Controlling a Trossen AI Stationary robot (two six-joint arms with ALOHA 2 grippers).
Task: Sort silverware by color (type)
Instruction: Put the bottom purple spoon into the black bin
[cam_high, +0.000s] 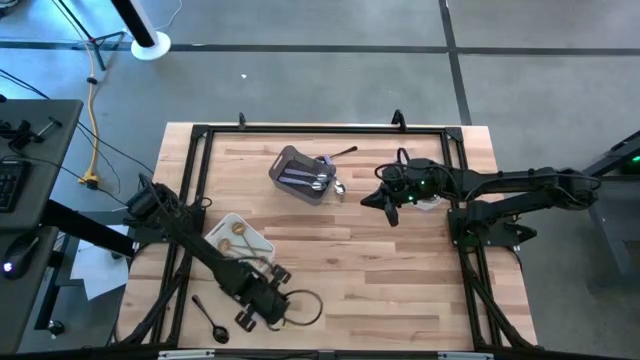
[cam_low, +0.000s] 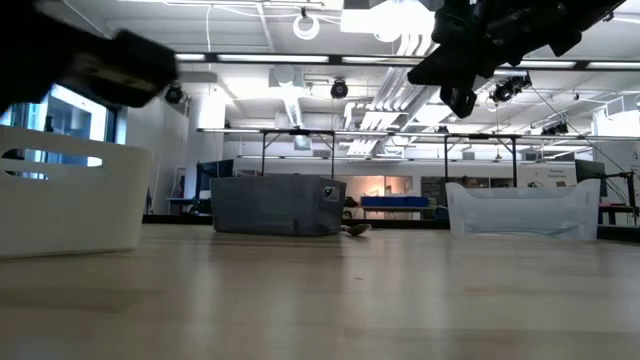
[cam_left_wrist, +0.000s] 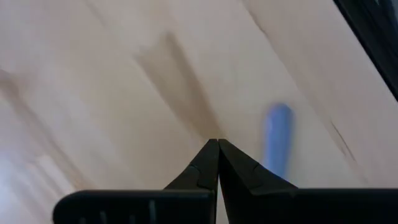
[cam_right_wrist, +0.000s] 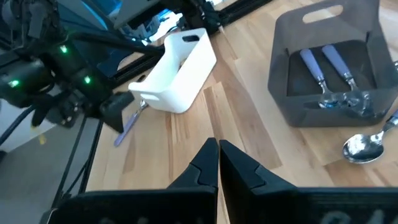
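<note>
While the left gripper (cam_high: 262, 312) hovers with its fingers pressed together over the near-left worktop (cam_high: 380, 280), a lilac-handled utensil (cam_left_wrist: 278, 138) lies just below it and a black spoon (cam_high: 208, 316) lies at the near-left edge. Farther back, gold pieces (cam_high: 234, 234) rest in the white tray (cam_high: 262, 244). Beyond, the grey bin (cam_high: 289, 161) holds lilac-handled silverware (cam_right_wrist: 329, 73), a silver spoon (cam_right_wrist: 364, 147) beside it. At far right, the right gripper (cam_high: 388, 212) is closed and empty.

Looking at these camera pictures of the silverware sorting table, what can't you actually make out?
- Clear tub: contents unreadable in the low view; the right arm covers it from above.
- White tray: the gold pieces are too small to type; the left arm overlaps it.
- Lilac handle: blurred in the left wrist view, its head hidden behind the left gripper.
</note>
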